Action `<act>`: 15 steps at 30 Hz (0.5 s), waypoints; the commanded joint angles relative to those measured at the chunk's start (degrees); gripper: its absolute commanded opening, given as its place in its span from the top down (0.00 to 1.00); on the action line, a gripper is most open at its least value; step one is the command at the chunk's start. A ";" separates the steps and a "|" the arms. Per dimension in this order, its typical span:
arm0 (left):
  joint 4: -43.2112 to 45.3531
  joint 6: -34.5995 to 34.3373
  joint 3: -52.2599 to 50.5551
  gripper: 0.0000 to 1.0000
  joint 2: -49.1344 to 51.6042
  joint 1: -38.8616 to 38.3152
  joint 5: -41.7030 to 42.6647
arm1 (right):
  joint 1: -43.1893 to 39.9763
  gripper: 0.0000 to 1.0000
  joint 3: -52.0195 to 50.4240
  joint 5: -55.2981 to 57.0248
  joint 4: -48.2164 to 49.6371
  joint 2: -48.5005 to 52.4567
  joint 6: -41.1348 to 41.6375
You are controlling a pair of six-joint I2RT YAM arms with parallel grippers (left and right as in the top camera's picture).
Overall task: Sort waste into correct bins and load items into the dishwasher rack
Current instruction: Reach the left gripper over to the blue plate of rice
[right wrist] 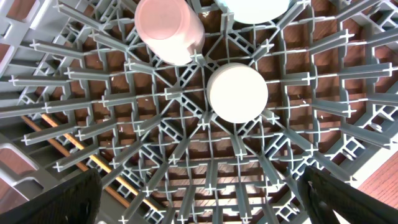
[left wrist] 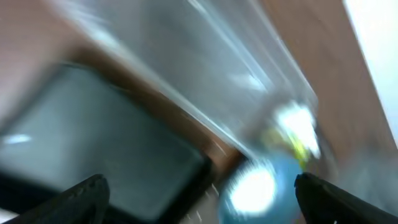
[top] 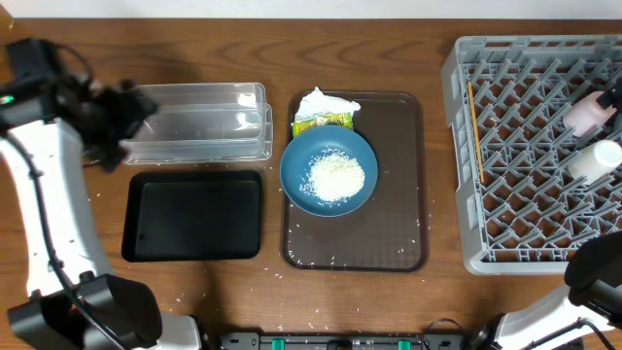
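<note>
The big dark-blue bowl [top: 328,171] sits on the brown tray [top: 408,175] on the tabletop. It is round, with a heap of white rice [top: 336,177] in its middle. A crumpled white napkin [top: 326,102] and a yellow-green wrapper [top: 323,121] lie just behind it. The pink cup [right wrist: 169,28] and white cup [right wrist: 237,92] are in the grey rack [top: 535,156]. The left fingers [left wrist: 81,196] and right fingers [right wrist: 56,199] are spread wide, holding nothing
</note>
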 commanded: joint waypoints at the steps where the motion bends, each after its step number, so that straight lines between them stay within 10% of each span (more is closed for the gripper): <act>1: 0.48 10.60 -0.72 0.02 -0.79 -8.02 12.90 | -0.39 0.01 0.22 -0.22 -0.04 0.13 0.76; 15: 12.02 11.89 -0.72 0.02 5.75 -45.20 -15.23 | -0.35 0.01 0.22 -0.20 -0.04 0.13 0.76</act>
